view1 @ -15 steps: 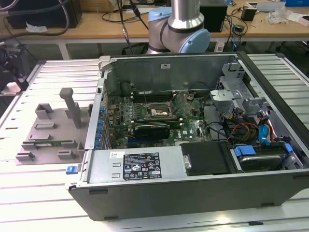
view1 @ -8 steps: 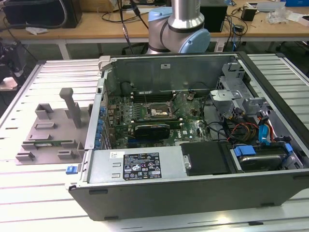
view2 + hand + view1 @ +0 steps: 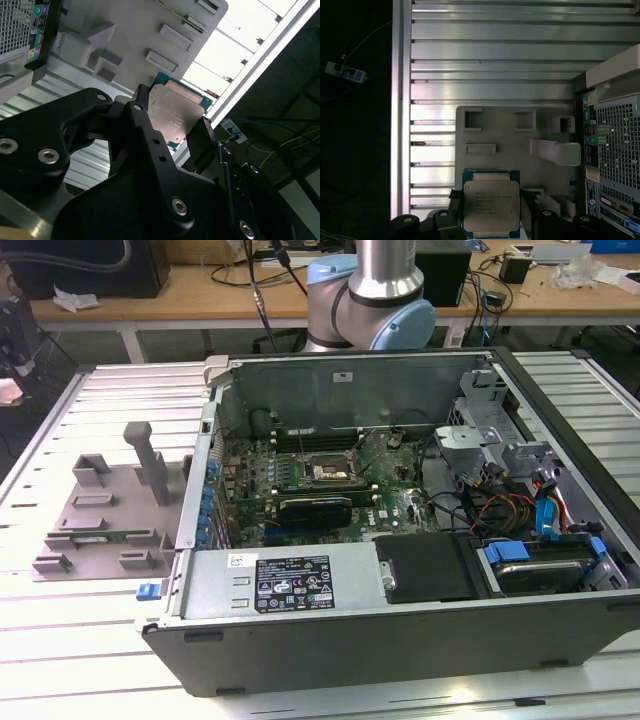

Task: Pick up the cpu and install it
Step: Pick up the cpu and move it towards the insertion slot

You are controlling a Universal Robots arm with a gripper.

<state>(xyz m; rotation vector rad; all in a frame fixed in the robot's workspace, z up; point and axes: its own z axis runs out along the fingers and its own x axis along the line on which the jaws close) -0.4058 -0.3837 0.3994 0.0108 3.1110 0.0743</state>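
The cpu (image 3: 491, 200) is a flat square chip with a pale silver-grey metal top and a blue-green rim. In both wrist views it sits between the two black fingers of my gripper (image 3: 491, 212), which is shut on its opposite edges. The second wrist view shows the cpu (image 3: 176, 112) tilted in the gripper (image 3: 172, 125), held in the air above the grey fixture plate (image 3: 140, 30). In the exterior view the dark square socket (image 3: 325, 472) with its metal frame lies on the green motherboard (image 3: 390, 495) inside the open computer case (image 3: 400, 630).
The grey fixture plate (image 3: 100, 510), with raised blocks and a thin green memory stick (image 3: 105, 537), lies on the slatted metal table (image 3: 60, 640) at the exterior view's left of the case. Cables and drive bays (image 3: 540, 560) fill the case's right side. The arm's elbow (image 3: 370, 300) stands behind the case.
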